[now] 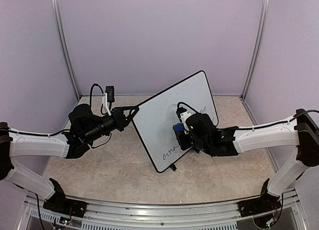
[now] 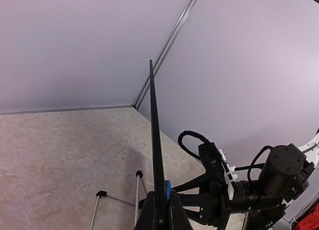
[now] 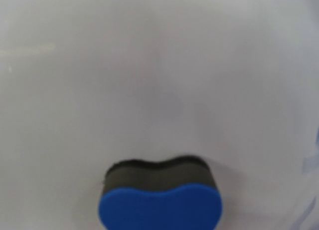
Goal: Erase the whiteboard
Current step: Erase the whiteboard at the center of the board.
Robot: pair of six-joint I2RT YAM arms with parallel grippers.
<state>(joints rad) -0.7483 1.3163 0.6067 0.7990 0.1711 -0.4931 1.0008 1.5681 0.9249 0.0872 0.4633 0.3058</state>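
1. The whiteboard (image 1: 159,117) stands tilted on its feet at the centre of the table (image 1: 99,170), its face turned toward 5 o'clock in the top view.
2. The left end effector (image 1: 133,112) is clamped on the board's rim at the board's 9 o'clock side. The left wrist view shows the thin black edge running up from between its fingers (image 2: 149,217).
3. The right end effector (image 1: 183,134) is closed on the blue-and-black eraser (image 3: 159,197), whose dark pad lies against the white face.
4. Dark handwriting (image 1: 169,151) shows near the board's 6 o'clock edge, and a smaller scrawl sits toward 2 o'clock, partly behind the right arm.
5. The step in hand looks like mid-wipe, one arm bracing and the other rubbing.
6. The next move probably calls for sliding the eraser down toward 6 o'clock over the writing, keeping the pad flat and the pressure modest so the braced board does not tip or skid.
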